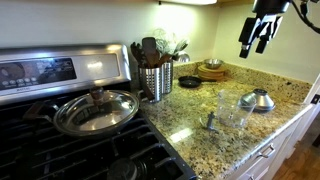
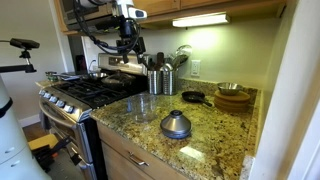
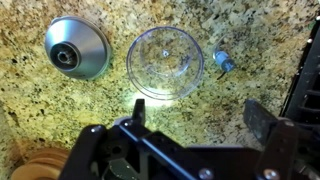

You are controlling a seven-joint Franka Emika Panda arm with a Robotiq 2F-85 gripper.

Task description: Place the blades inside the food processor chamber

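Observation:
The blades (image 1: 210, 121) are a small grey upright piece standing on the granite counter beside the clear food processor chamber (image 1: 233, 110). In the wrist view the chamber (image 3: 165, 62) lies in the middle, with the blades (image 3: 222, 63) just to its right. The chamber also shows in an exterior view (image 2: 142, 108). My gripper (image 1: 256, 35) hangs high above the counter, open and empty; it also shows in an exterior view (image 2: 127, 42). In the wrist view its fingers (image 3: 196, 118) are spread wide over bare granite below the chamber.
A grey dome-shaped piece (image 1: 258, 99) (image 2: 176, 125) (image 3: 77, 48) sits beside the chamber. A steel utensil holder (image 1: 155, 80), a pan with a lid (image 1: 96, 110) on the stove, a small black pan (image 1: 189, 81) and round wooden boards (image 2: 232, 97) stand around.

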